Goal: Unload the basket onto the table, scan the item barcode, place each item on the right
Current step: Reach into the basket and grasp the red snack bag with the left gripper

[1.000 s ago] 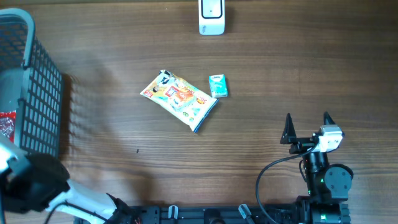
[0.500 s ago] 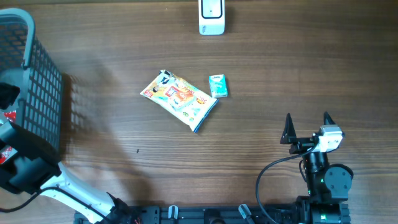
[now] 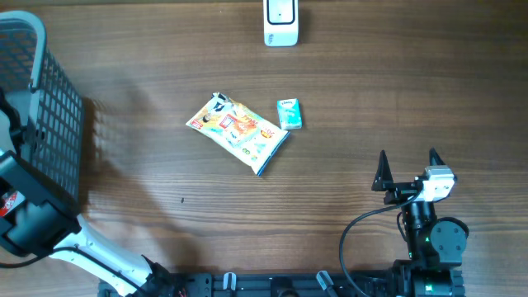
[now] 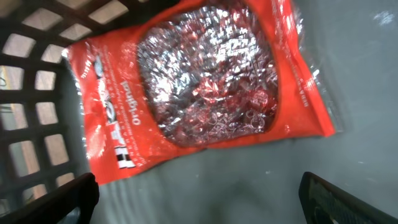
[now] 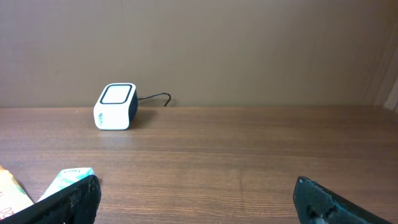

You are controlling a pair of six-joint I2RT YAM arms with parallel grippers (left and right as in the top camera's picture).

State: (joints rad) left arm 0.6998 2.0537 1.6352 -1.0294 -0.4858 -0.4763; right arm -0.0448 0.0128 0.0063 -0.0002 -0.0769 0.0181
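A red bag [image 4: 199, 87] with a crinkled foil window and white lettering lies flat on the grey floor of the basket [image 4: 31, 93]. My left gripper [image 4: 199, 202] hangs open just above the floor, near the bag's lower edge, with nothing between its fingers. In the overhead view the left arm [image 3: 33, 214] reaches into the basket [image 3: 54, 124] at the far left and hides its own fingers. The white barcode scanner [image 3: 280, 22] stands at the table's back edge. My right gripper [image 3: 407, 161] is open and empty at the front right, facing the scanner [image 5: 115, 106].
A colourful snack bag [image 3: 239, 130] lies mid-table with a small teal box [image 3: 289, 114] beside it; the box's corner [image 5: 68, 177] shows by the right gripper's left finger. A brown wall rises behind the table.
The left arm has swung further over and down into the basket. The right arm and the items on the table have not moved.
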